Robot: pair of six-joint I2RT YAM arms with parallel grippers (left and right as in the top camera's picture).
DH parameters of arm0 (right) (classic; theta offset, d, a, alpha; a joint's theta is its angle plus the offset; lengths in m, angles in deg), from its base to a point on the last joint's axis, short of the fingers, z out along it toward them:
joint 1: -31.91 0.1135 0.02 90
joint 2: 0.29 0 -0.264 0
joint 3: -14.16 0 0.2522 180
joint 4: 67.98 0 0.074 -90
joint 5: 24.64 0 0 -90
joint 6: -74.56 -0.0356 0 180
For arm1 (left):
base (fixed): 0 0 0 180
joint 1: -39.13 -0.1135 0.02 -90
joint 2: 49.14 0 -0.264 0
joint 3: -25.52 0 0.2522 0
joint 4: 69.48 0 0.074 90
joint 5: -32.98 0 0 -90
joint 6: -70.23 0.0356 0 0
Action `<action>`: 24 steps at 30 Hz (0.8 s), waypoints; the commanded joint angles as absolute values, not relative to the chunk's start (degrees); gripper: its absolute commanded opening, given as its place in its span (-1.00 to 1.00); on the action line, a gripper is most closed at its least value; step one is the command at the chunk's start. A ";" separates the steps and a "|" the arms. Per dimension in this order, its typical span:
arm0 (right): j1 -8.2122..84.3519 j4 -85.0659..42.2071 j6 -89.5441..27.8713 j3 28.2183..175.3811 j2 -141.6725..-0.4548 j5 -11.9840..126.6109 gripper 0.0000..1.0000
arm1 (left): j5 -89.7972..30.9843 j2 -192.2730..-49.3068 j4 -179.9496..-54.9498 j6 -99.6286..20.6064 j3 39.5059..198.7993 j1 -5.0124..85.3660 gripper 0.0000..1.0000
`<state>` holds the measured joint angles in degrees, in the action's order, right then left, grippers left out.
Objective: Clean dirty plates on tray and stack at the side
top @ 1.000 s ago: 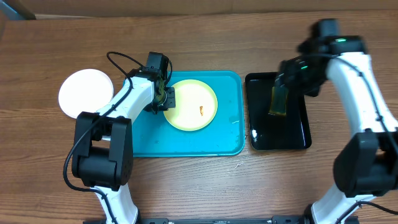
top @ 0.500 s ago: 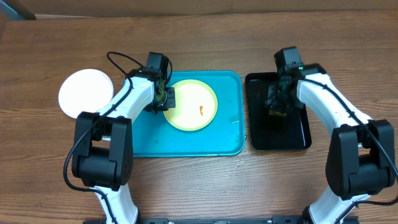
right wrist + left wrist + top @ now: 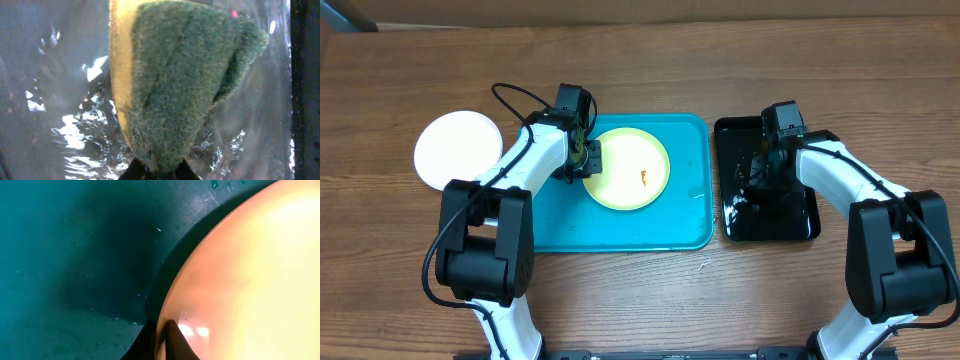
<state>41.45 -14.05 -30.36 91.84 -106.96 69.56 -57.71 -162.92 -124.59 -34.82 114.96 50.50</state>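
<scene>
plate: yellow-green plate (image 3: 632,168) lies flat in the middle of the turquoise tray (image 3: 620,232); same spot as a second ago
dirt: orange-brown smear (image 3: 644,178) right of the plate's centre, not yet wiped
left gripper (image 3: 586,158): clenched on the plate's left rim, unchanged; the wrist view shows the fingers pinching the edge
side stack: white plate (image 3: 458,148) on the table (image 3: 640,60) left of the tray; one or two stacked, cannot tell
sponge (image 3: 175,85): green-and-yellow, squeezed and bent at its near end
right gripper (image 3: 763,165): came down into the black tray (image 3: 800,228) and snapped tight on the sponge; it was wide a second ago
meaning: tool looks secured and the plate braced
risk: sponge held by one end, so it may flop
</scene>
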 commanded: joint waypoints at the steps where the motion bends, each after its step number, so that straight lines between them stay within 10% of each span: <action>1: 41.91 -9.42 -30.22 94.93 -106.37 66.59 -0.92 | -58.94 -163.90 -125.04 -35.65 113.14 50.39 -0.85; 3: 41.91 -5.07 -30.16 98.25 -106.37 66.05 -0.72 | -58.94 -163.90 -125.02 -35.65 113.14 50.39 -0.84; 6: 41.93 0.22 -30.03 101.64 -106.37 66.13 0.24 | -58.94 -163.90 -125.00 -35.63 113.14 50.39 -0.81; 9: 41.58 -0.46 -30.05 102.12 -106.37 67.27 0.46 | -58.94 -163.90 -125.00 -35.65 113.14 50.39 -0.79; 24: 41.49 -13.86 -30.31 95.80 -106.81 71.29 0.52 | -58.94 -163.90 -125.00 -35.65 113.14 50.39 -0.78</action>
